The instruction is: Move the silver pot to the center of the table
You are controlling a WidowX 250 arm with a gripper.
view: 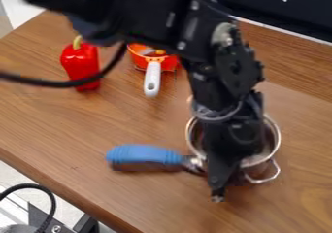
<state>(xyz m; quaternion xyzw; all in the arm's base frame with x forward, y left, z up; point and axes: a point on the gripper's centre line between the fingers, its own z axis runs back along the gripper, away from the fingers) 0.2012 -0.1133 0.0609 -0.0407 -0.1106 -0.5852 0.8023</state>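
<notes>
One silver pot [270, 141] sits at right of view on the bench [84, 130], end effector [224, 181] over it, spread or closed: can't tell. Likely grasp stage; next, secure hold, ease centreward.

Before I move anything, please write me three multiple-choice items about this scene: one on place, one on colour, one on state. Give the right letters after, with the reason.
1. In the picture, where is the pepper?
A) Left of the pan
B) Inside the pot
C) Right of the pan

2. Which colour is the thick grip beside the pot?
A) White
B) Blue
C) Green

3. How does the pot sit?
A) Upside down
B) On its side
C) Upright

1: A, the pepper shows on the left, with the pan to its right.
2: B, the thick grip pointing left beside the pot is blue.
3: C, the round rim faces up and the inside shows.
</notes>
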